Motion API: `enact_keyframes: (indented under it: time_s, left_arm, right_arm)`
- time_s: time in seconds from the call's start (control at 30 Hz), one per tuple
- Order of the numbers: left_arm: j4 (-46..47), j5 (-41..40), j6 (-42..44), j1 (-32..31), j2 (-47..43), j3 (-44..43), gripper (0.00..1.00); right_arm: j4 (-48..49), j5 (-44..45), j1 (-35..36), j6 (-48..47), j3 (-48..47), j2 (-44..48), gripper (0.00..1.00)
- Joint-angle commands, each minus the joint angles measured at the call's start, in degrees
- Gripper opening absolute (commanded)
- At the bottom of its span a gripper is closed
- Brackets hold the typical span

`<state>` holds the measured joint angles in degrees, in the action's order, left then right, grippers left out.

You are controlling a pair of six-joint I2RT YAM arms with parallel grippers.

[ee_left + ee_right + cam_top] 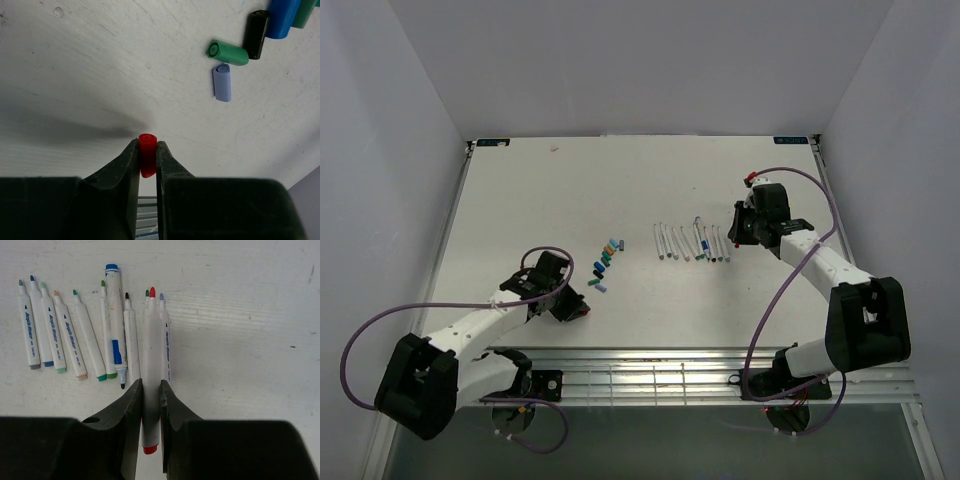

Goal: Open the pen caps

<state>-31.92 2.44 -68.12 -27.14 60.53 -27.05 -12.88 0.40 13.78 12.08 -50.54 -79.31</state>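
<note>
In the left wrist view my left gripper [147, 146] is shut on a red pen cap [147, 152], held just above the white table. Loose caps lie beyond it: green [228, 52], black [256, 35], pale lilac [222, 82] and blue [284, 17]. From above, the cap pile [606, 258] sits right of my left gripper [582, 308]. My right gripper [151, 385] is shut on the barrel of a white pen with a bare red tip [151, 335], at the right end of a row of uncapped pens [65, 335]. That row [685, 242] lies left of the right gripper [735, 238].
A thicker marker with a blue end [115, 315] lies among the pens. A slatted metal rail [650, 375] runs along the table's near edge between the arm bases. White walls enclose the table on three sides. Purple cables [800, 270] loop off both arms.
</note>
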Motion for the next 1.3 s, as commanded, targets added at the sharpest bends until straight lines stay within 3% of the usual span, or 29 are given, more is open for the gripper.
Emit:
enact_keyframes:
  time_s: [0.0, 0.13, 0.53, 1.03, 1.27]
  left_arm:
    - [4.7, 0.5, -3.8, -0.2, 3.3, -1.0, 0.00]
    - [7.3, 0.7, -4.0, -0.4, 6.7, -1.3, 0.01]
    - [9.7, -0.7, -2.5, -0.4, 14.9, -4.2, 0.26]
    - [9.2, 0.0, -2.5, -0.4, 13.4, -2.7, 0.51]
    - [8.8, 2.0, -1.6, -0.3, 8.4, -2.4, 0.52]
  right_arm:
    - [5.0, -4.9, -1.3, 0.5, 0.4, -2.4, 0.08]
    - [7.0, -8.6, -2.4, 1.2, 0.5, -4.4, 0.08]
    - [9.4, -10.7, -4.0, 0.8, 0.4, -6.5, 0.08]
    - [11.1, -11.8, -5.7, 0.0, -0.3, -11.1, 0.08]
    - [11.0, -10.7, -6.5, -1.4, 0.4, -12.4, 0.08]
